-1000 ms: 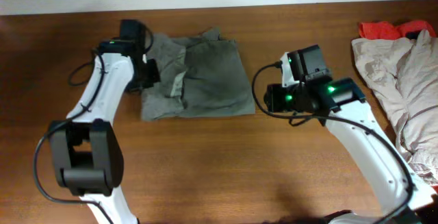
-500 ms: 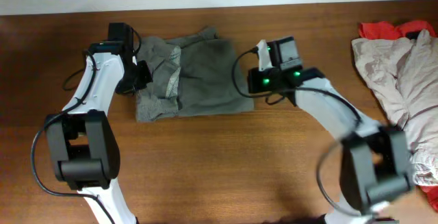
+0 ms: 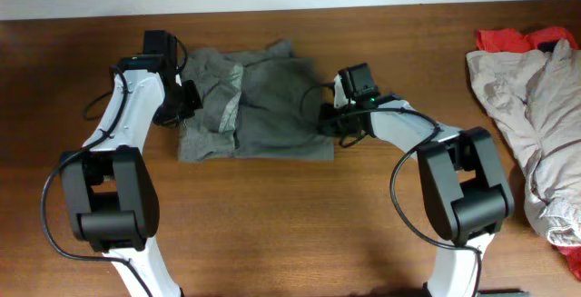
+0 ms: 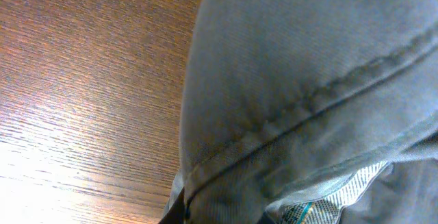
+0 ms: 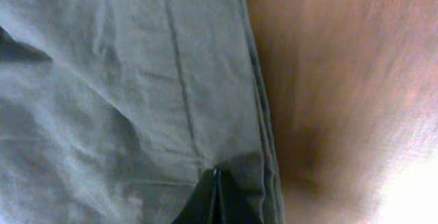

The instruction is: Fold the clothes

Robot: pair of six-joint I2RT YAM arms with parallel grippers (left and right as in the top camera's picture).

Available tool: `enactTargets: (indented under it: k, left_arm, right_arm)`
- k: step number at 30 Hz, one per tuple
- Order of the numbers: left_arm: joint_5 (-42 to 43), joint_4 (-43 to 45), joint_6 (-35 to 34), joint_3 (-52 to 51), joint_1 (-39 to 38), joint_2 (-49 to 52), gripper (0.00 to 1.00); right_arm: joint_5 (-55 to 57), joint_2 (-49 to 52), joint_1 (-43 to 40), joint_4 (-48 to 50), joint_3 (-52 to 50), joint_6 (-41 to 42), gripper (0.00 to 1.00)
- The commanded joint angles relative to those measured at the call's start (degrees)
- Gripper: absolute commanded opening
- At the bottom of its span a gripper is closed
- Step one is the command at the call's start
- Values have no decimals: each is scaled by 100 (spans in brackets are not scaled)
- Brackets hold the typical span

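Right at the tips of the left pincer [image 4: 179, 212], a stitched hem of the shorts [image 4: 308, 80] bulges over the dark fingers. The pincer is clenched on that fold, with a white label [image 4: 342, 193] just beside it. Bare wooden surface [image 4: 82, 80] runs off to the pincer's outer side.

The right pincer [image 5: 213, 198] is also clenched. Its tips are pressed together on the shorts [image 5: 102, 80] a little in from their edge, and the creases draw in toward the pinch. A straight seam runs away from the tips across the flat cloth, and the surface [image 5: 328, 80] lies just beyond the edge.

From overhead, the shorts [image 3: 263, 106] lie as a rough rectangle spanning the gap between the left pincer [image 3: 184, 104] and the right pincer [image 3: 327, 120]. Their long axis runs from one pincer to the other. The end by the left pincer is rumpled and shows the label. The end by the right pincer lies smoother, with a straighter border. Which end is the waistband cannot be told.

Well beyond the right pincer, on its outer side, a pale beige garment [image 3: 526, 97] sprawls at the edge of the surface [image 3: 272, 224]. A red cloth [image 3: 508, 38] touches its far end. Nothing lies between either pincer and the shorts.
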Motion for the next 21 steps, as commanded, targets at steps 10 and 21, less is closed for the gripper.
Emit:
enactTargets:
  k: [10,21]
  left_arm:
    - [37,-953,422,1353,-79,33,1]
    - [-1008,-1390,444,1722,-870,33,1]
  right_arm:
    - [1434,-693,1961,-1617,-133,1298,4]
    - [3449,-2144,2295,-2472,-133,1941,7]
